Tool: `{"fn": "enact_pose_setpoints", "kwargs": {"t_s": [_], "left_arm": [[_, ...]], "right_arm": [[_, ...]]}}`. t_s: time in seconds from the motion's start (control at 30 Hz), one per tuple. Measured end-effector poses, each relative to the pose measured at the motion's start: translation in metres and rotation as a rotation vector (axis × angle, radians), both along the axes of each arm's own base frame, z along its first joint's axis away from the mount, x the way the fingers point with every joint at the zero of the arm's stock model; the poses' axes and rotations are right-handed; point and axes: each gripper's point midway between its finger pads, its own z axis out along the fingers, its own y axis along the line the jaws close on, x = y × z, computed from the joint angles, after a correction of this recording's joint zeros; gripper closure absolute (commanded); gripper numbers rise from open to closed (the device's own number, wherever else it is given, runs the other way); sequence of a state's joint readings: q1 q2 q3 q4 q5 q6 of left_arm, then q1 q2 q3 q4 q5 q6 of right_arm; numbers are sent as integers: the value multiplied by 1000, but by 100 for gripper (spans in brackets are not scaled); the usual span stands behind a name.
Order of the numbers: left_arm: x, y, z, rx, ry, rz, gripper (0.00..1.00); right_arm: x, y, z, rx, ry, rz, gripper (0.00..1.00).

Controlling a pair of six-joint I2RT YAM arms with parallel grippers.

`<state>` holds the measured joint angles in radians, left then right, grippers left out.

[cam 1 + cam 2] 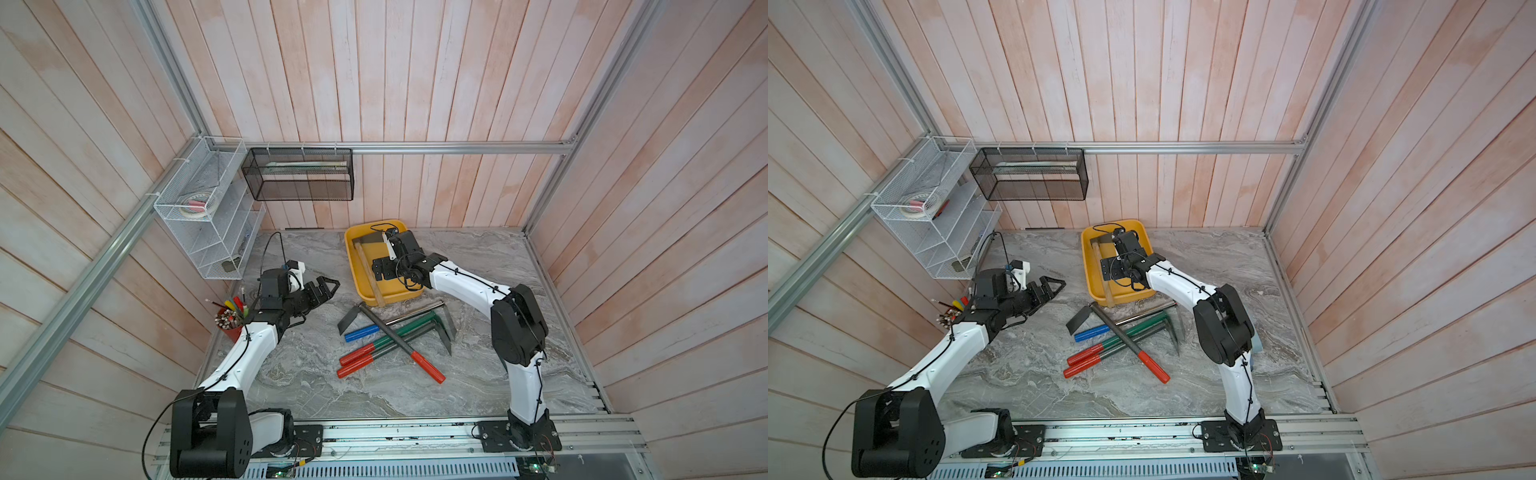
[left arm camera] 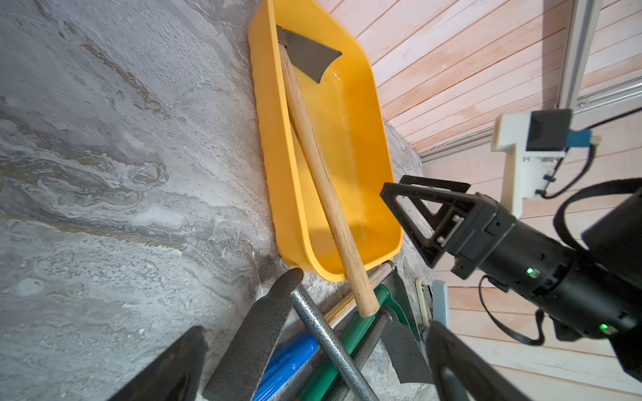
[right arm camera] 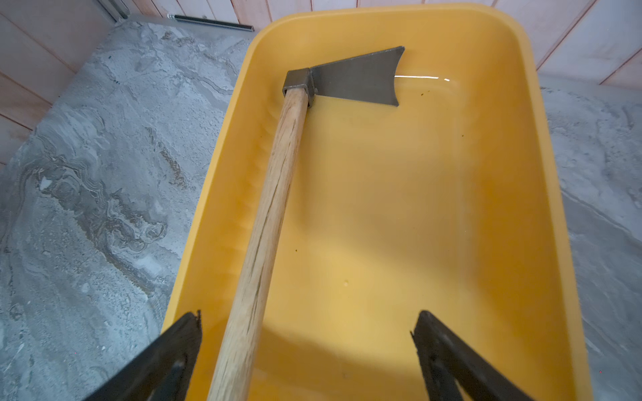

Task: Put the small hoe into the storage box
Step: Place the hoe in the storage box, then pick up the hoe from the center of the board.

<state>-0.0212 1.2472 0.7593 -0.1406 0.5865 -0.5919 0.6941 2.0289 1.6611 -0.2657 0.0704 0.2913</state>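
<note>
1. Small hoe lies inside the storage box, centre frame in both top views. Its blade points toward the upper end, and the tip of its wooden handle pokes over the lower rim.
2. Right gripper hangs over the box, jaws spread wide either side of the handle, clasping nothing.
3. Left gripper, left of the box, gapes empty.
4. Other tools lie heaped just below the box.

The small hoe (wooden handle, grey metal blade) is laid in the yellow storage box, along one long side, blade at the far end. The handle's tip is left poking over the near rim.
</note>
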Motion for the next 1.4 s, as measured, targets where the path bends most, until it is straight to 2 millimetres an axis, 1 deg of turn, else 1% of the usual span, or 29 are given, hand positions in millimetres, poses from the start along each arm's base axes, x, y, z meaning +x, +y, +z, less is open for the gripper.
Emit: {"fn": "enact_pose_setpoints", "kwargs": {"t_s": [0.1,0.2,0.27,0.37,0.47,0.63,0.77,0.9,1.0,1.17,1.27,1.33,1.4], "left_arm": [[-1,-4,0,4,-4,-14,0],[-2,-7,0,6,-5,-25,0],[-3,-9,0,12,-8,-30,0],[-3,-10,-1,25,-15,-36,0],[-3,-11,-2,38,-19,-45,0],[-7,-14,-5,43,-2,-57,0],[-12,-18,-2,34,-3,-59,0],[-18,-26,6,26,-13,-64,0],[-23,-34,3,25,9,-74,0],[-36,-52,-8,46,64,-103,0],[-45,-62,-14,73,92,-115,0],[-52,-67,-16,85,111,-115,0],[-58,-68,-13,89,119,-103,0]], "right_arm": [[-4,-6,18,2,-51,-15,2],[-13,-8,30,-14,-86,-14,3],[-20,-7,35,-22,-100,-10,7],[-35,-10,36,-45,-106,-4,10],[-51,-13,33,-68,-92,8,12],[-86,-24,22,-124,-52,33,14],[-119,-39,15,-139,-7,51,16],[-145,-57,13,-125,37,48,18],[-164,-69,12,-107,70,52,19],[-191,-89,6,-95,117,66,21],[-203,-97,0,-94,144,82,21],[-209,-102,-5,-101,158,88,21],[-216,-107,-12,-120,181,101,21]]}}
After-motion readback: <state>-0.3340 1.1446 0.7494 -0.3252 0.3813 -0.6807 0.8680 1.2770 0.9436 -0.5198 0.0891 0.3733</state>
